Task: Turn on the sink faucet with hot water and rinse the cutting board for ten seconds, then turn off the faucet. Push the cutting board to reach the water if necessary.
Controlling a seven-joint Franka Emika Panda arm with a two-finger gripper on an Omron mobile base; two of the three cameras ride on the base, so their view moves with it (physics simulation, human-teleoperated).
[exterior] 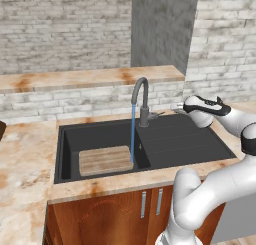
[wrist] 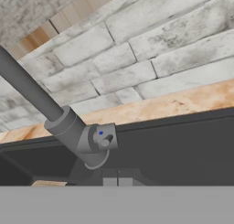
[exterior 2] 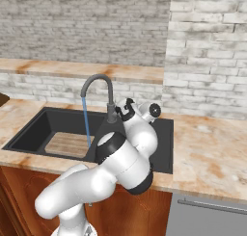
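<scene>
At centre we see water [exterior: 133, 134] falling from the faucet [exterior: 141, 96] beside the board [exterior: 105, 159] in the sink [exterior: 200, 141]; the claw [exterior: 176, 108], clenched, is at right.

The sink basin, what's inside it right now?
The sink holds a wooden cutting board lying flat in the deep basin. A thin stream of water falls from the faucet at the board's right edge. The sink floor under the board is covered.

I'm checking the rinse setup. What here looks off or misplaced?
One thing: the thin blue water stream falls at the right edge of the light wooden cutting board, which lies flat in the black sink, barely wetting it.
</scene>
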